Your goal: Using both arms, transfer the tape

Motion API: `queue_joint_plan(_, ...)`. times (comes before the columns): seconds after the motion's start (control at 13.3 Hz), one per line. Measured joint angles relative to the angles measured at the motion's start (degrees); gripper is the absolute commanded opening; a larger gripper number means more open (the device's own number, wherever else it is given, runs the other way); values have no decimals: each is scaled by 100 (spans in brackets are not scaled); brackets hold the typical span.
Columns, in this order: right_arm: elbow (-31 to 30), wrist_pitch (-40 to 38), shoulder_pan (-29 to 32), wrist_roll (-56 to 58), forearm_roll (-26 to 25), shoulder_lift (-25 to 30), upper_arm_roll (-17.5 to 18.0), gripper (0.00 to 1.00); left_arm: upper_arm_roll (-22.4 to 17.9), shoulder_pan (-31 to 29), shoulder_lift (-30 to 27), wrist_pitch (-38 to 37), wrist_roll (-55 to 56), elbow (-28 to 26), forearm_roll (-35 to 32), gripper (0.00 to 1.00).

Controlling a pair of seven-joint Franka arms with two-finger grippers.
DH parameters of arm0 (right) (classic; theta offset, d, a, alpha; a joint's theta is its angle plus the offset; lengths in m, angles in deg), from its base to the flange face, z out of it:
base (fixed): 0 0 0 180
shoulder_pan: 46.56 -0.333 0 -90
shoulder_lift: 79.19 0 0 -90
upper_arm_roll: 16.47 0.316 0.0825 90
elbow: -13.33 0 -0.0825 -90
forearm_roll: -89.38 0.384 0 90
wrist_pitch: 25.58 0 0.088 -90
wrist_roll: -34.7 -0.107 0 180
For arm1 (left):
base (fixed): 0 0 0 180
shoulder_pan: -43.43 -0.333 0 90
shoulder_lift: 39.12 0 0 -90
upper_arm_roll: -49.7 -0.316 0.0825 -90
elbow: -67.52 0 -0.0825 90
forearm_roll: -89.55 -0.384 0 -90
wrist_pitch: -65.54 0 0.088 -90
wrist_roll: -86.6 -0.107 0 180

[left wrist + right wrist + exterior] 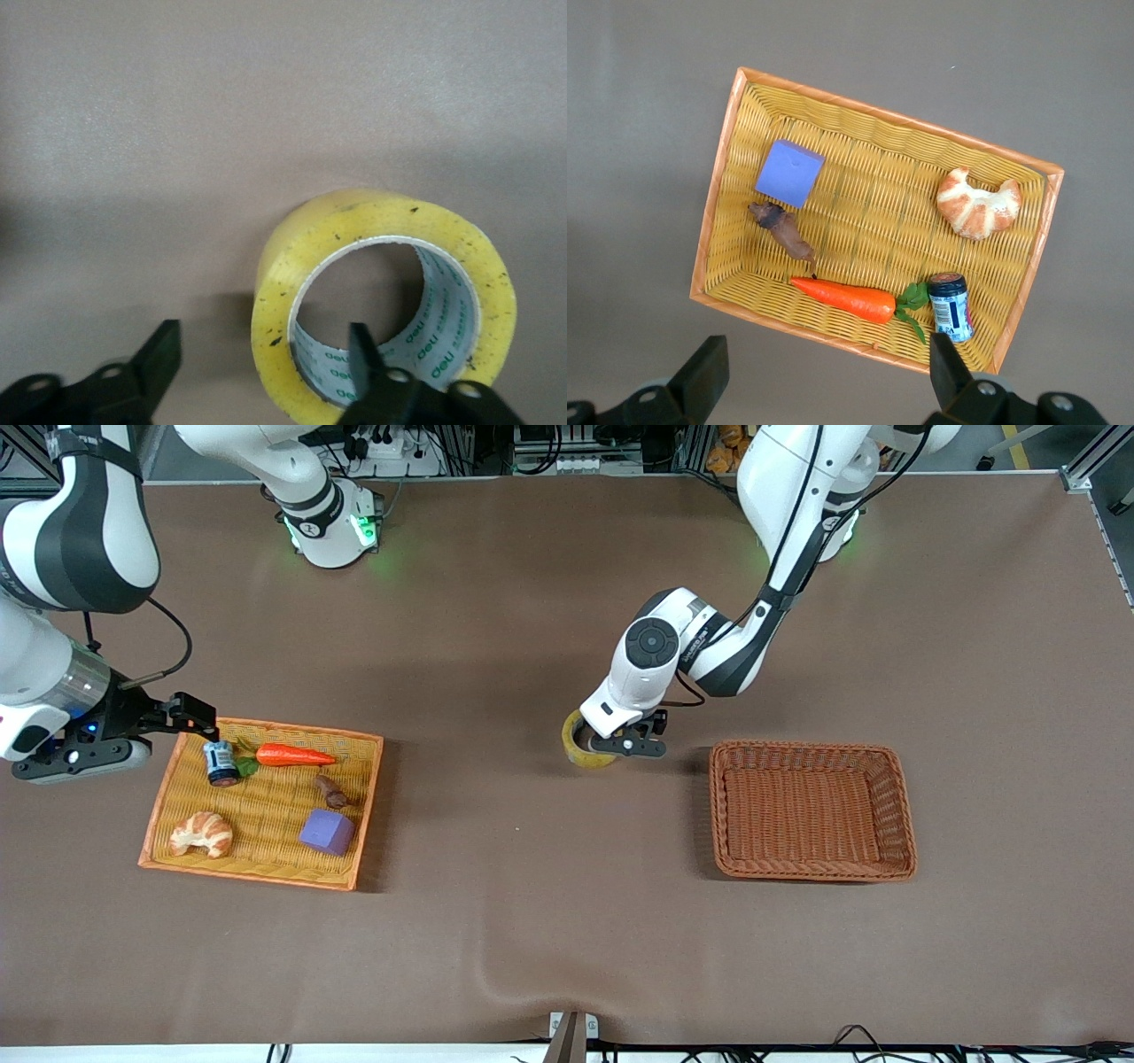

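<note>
On the brown bench (532,886), between the yellow tray (159,815) at nine o'clock and the brown basket (899,815) at three, the left gripper (620,746), jaws spread, straddles the tape's (580,751) wall and should clench squarely before lifting, while the released right gripper (824,381) waits over the tray.

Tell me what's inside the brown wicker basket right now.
Nothing shows inside the brown wicker basket; only its woven floor is visible. The tape stands on the table beside it, with the left gripper open around its wall.

Brown table (549,921). Carrying a yellow tray (359,815), tape (580,751) and brown basket (899,815). Tape between tray and basket, nearer the basket.
</note>
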Motion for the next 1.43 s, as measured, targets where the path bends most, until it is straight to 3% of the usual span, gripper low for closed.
queue_joint_plan(0.23, 13, 2, 1735, -136, -18, 172, 1524, 100, 0, 2, 111, 112, 0, 1, 0, 0)
queue_joint_plan(0.3, 15, -48, 2117, -136, -19, 287, 1781, 100, -1, 2, 120, 146, 0, 6, 0, 0)
queue_joint_plan(0.53, 11, -452, 2387, -258, -28, 620, 1858, 100, -57, -62, 6, 160, -2, 92, -40, 0)
queue_joint_plan(0.68, 5, -575, 2390, -545, -109, 690, 1879, 100, -91, -315, -472, -108, -49, 186, -77, 0)
queue_joint_plan(0.9, 10, -749, 2384, -826, -466, 750, 2030, 100, -126, -1333, -1557, -989, -1229, 242, -106, 0)
queue_joint_plan(1.05, 13, -845, 2366, -872, -594, 844, 2108, 100, -148, -2276, -1859, -1196, -2437, 148, -112, 0)
queue_joint_plan(1.35, 38, -852, 2345, -916, -607, 853, 2087, 100, -154, -3450, -1210, -1120, -3704, -128, -112, 0)
queue_joint_plan(1.43, 38, -866, 2349, -929, -607, 853, 2060, 100, -151, -3570, -938, -1024, -3784, -125, -113, 12)
